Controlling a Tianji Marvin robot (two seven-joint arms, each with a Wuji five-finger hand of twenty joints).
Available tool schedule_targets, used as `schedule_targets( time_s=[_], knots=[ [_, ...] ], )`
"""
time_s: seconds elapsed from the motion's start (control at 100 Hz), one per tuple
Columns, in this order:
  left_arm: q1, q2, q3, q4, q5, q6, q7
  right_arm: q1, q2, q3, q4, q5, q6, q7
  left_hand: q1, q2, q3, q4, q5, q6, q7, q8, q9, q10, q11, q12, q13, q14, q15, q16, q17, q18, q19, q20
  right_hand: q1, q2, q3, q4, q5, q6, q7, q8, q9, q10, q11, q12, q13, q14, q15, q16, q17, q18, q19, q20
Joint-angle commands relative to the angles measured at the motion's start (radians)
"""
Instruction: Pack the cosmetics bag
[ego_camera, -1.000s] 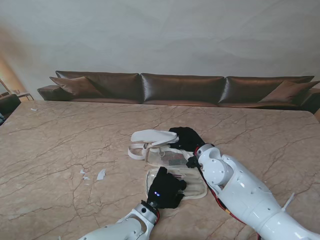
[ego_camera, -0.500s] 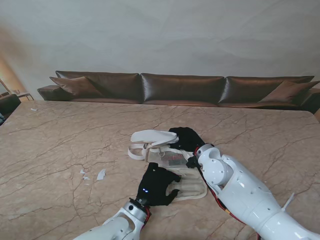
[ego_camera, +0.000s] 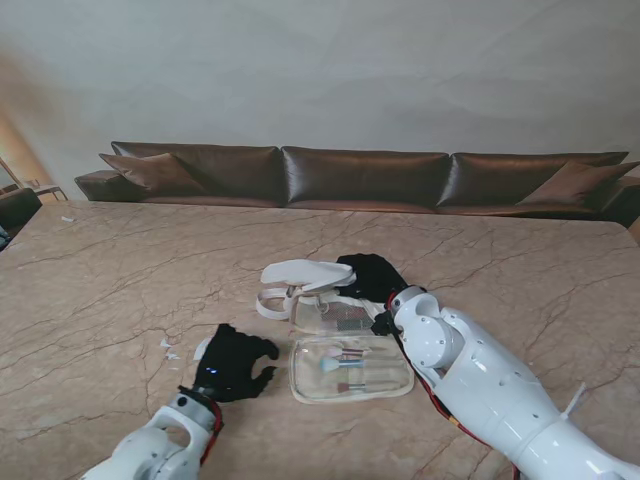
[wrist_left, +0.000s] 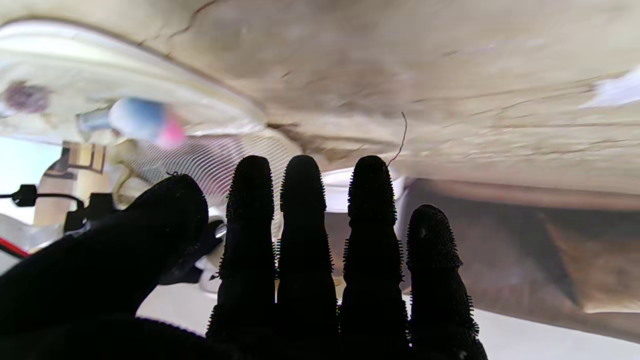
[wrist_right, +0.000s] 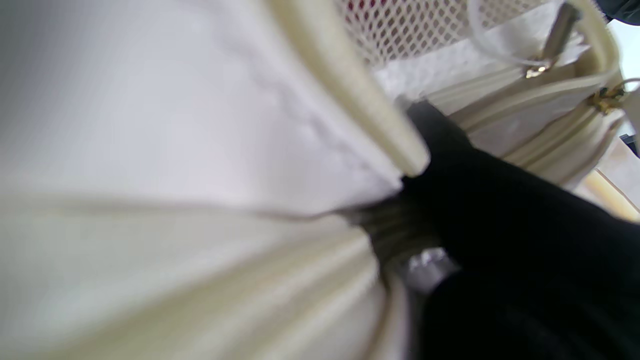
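A marble table (ego_camera: 120, 270) fills the lower two thirds of the stand view, with a long brown leather sofa (ego_camera: 360, 175) along a pale wall behind it. Near the centre of the frame lies the cosmetics bag (ego_camera: 335, 315), a cream and clear case lying unzipped and spread wide. Its lid (ego_camera: 300, 272) is tipped up toward the sofa, and a white strap (ego_camera: 268, 305) loops out at its left side. The flat clear pocket (ego_camera: 350, 370) of the bag lies nearer to me, and through it show makeup brushes (ego_camera: 345, 365) with pink and pale tips.

The left hand (ego_camera: 235, 363), in a black glove, sits at lower centre-left of the frame, just beside the clear pocket but apart from it. Its fingers (wrist_left: 302, 220) are stretched out side by side, the thumb spread off to one side, and it holds nothing. Just left of it lie a few small white scraps (ego_camera: 200, 349) on the marble.

The right hand (ego_camera: 372, 277), also gloved in black, sits at the far right edge of the bag, right of the raised lid. In the right wrist view its black fingers (wrist_right: 480, 170) press against the cream piping and white lining of the bag, apparently pinching the edge, though the blur keeps me from being sure of the grip. The white right arm (ego_camera: 480, 385) runs down to the lower right corner.
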Motion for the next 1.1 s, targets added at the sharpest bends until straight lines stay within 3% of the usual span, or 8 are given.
schedule_targets(
  time_s=[0.0, 0.09, 0.32, 0.53, 0.83, 0.94, 0.96, 1.09],
  knots=[
    [0.013, 0.021, -0.015, 0.023, -0.008, -0.027, -0.003, -0.004, -0.017, -0.011, 0.014, 0.011, 0.003, 0.003, 0.017, 0.000, 0.028, 0.011, 0.007, -0.014, 0.006, -0.012, -0.025, 0.011, -0.015, -0.008, -0.019, 0.008, -0.007, -0.010, -0.024, -0.001, -0.014, -0.005, 0.077, 0.092, 0.066, 0.023, 0.052, -0.137, 0.089, -0.009, 0.032, -0.011, 0.031, 0.000, 0.111, -0.068, 0.049, -0.005, 0.036, -0.025, 0.095, 0.012],
    [0.019, 0.029, -0.036, 0.040, 0.004, -0.065, -0.019, 0.001, -0.020, -0.015, 0.018, 0.015, 0.005, 0.000, 0.007, 0.012, 0.016, 0.007, 0.054, -0.038, 0.021, -0.034, -0.034, 0.012, -0.040, -0.022, -0.036, 0.011, -0.031, -0.025, -0.038, 0.001, -0.031, -0.006, 0.077, 0.091, 0.066, 0.023, 0.051, -0.137, 0.088, -0.009, 0.032, -0.011, 0.032, 0.001, 0.111, -0.068, 0.049, -0.005, 0.036, -0.025, 0.095, 0.012],
    [0.034, 0.034, -0.047, 0.072, -0.045, -0.215, -0.065, 0.003, -0.022, -0.014, 0.014, 0.016, 0.016, -0.003, -0.051, 0.186, -0.085, 0.048, 0.147, -0.009, -0.061, -0.087, -0.006, -0.005, -0.082, -0.085, -0.077, 0.019, -0.079, -0.072, -0.097, -0.017, -0.082, 0.005, 0.077, 0.092, 0.066, 0.023, 0.051, -0.136, 0.088, -0.008, 0.031, -0.012, 0.032, 0.001, 0.111, -0.068, 0.049, -0.005, 0.036, -0.025, 0.095, 0.012],
    [0.041, 0.044, -0.032, 0.089, -0.071, -0.312, -0.133, 0.002, -0.023, -0.011, 0.012, 0.023, 0.032, -0.002, -0.079, 0.346, -0.235, 0.091, 0.137, 0.015, -0.163, -0.071, -0.084, -0.019, -0.128, -0.156, -0.166, -0.004, -0.149, -0.137, -0.172, -0.054, -0.153, 0.008, 0.077, 0.092, 0.066, 0.023, 0.051, -0.135, 0.086, -0.009, 0.031, -0.011, 0.033, 0.002, 0.111, -0.069, 0.051, -0.004, 0.036, -0.026, 0.095, 0.012],
    [0.030, 0.050, 0.019, 0.133, -0.140, -0.383, -0.212, 0.000, -0.028, -0.010, 0.012, 0.034, 0.040, -0.008, -0.048, 0.465, -0.452, 0.088, 0.028, 0.052, -0.295, -0.098, -0.253, -0.028, -0.173, -0.178, -0.342, -0.017, -0.213, -0.173, -0.256, -0.085, -0.340, 0.014, 0.078, 0.092, 0.066, 0.023, 0.050, -0.135, 0.085, -0.008, 0.031, -0.010, 0.033, 0.002, 0.111, -0.068, 0.053, -0.003, 0.035, -0.027, 0.098, 0.012],
    [0.030, 0.058, 0.028, 0.132, -0.153, -0.386, -0.270, 0.001, -0.028, -0.012, 0.015, 0.036, 0.037, -0.006, -0.030, 0.488, -0.519, 0.093, -0.082, 0.045, -0.373, -0.127, -0.386, -0.037, -0.205, -0.196, -0.432, -0.030, -0.256, -0.192, -0.264, -0.108, -0.491, 0.035, 0.078, 0.092, 0.067, 0.023, 0.050, -0.135, 0.084, -0.009, 0.030, -0.010, 0.033, 0.002, 0.111, -0.067, 0.053, -0.003, 0.035, -0.027, 0.098, 0.012],
    [0.030, 0.059, 0.029, 0.131, -0.155, -0.386, -0.281, 0.002, -0.028, -0.012, 0.015, 0.037, 0.037, -0.006, -0.013, 0.498, -0.551, 0.095, -0.115, 0.044, -0.395, -0.137, -0.411, -0.037, -0.211, -0.203, -0.443, -0.032, -0.261, -0.195, -0.264, -0.113, -0.533, 0.077, 0.078, 0.091, 0.067, 0.023, 0.050, -0.134, 0.085, -0.008, 0.030, -0.010, 0.033, 0.002, 0.111, -0.067, 0.053, -0.003, 0.035, -0.027, 0.098, 0.012],
    [0.027, 0.058, 0.041, 0.139, -0.171, -0.373, -0.288, 0.004, -0.030, -0.015, 0.020, 0.042, 0.034, -0.006, -0.004, 0.500, -0.567, 0.102, -0.274, 0.018, -0.470, -0.171, -0.520, -0.032, -0.232, -0.214, -0.494, -0.039, -0.295, -0.207, -0.275, -0.129, -0.578, 0.146, 0.078, 0.092, 0.067, 0.023, 0.049, -0.137, 0.084, -0.008, 0.031, -0.011, 0.034, 0.002, 0.111, -0.067, 0.053, -0.004, 0.035, -0.027, 0.098, 0.012]
  ],
)
